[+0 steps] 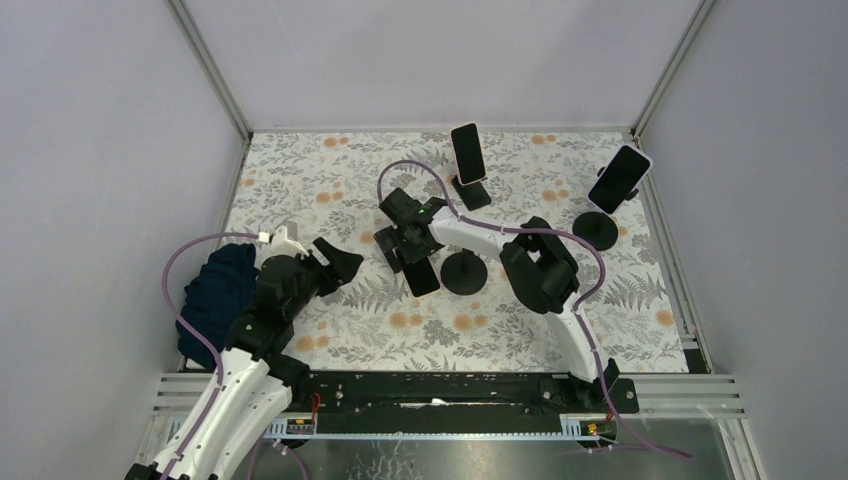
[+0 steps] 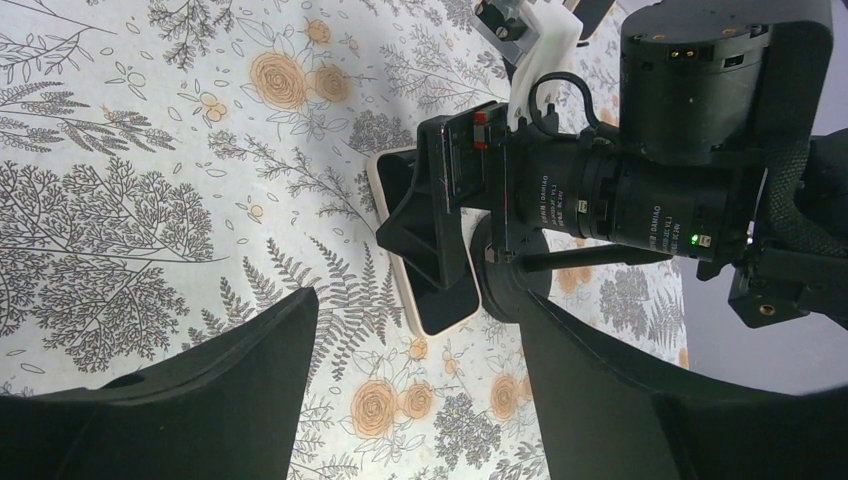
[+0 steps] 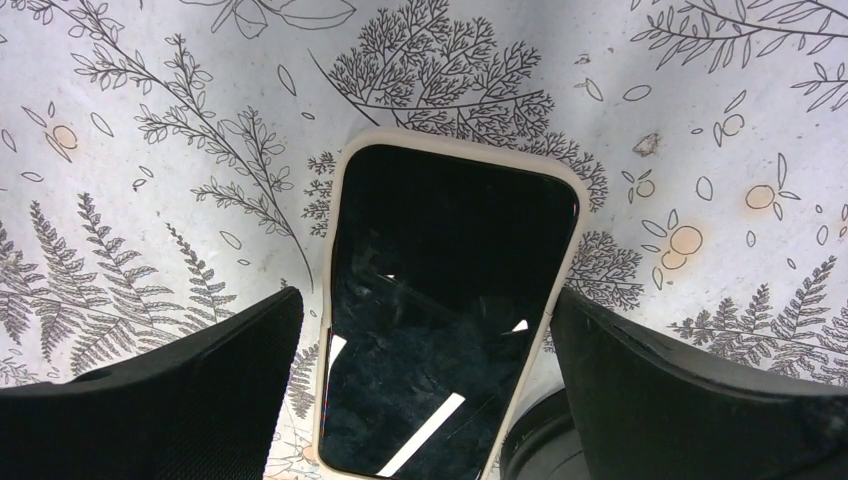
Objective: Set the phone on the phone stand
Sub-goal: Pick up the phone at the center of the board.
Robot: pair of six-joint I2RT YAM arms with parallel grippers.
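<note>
Phone [image 3: 445, 310], dark-screened in a pale case, lies on the floral bench [image 1: 300, 180] near the middle of the top view. One short end is just beside the round black base of the phone stand [image 1: 463, 272]. The right hand [image 1: 408, 240] sits over the phone with its fingers [image 3: 160, 400] spread to either side of the long edges. In the right wrist view a sliver of bench shows between the case and the finger at lower left. The finger at lower right overlaps the case edge, so contact there cannot be told.

The left hand [image 2: 420, 300] is left of centre in the top view, above the bench. Its fingers are wide apart and hold nothing, and they point toward the phone and the right hand. A dark blue cloth [image 1: 220, 290] is bunched at the left edge of the bench, beside the left arm.

At upper centre a second phone [image 1: 467, 153] stands upright on a square-based stand [image 1: 472, 192]. At upper right a third phone [image 1: 620, 178] leans tilted on a round-based stand [image 1: 598, 228], near the right edge of the bench.
</note>
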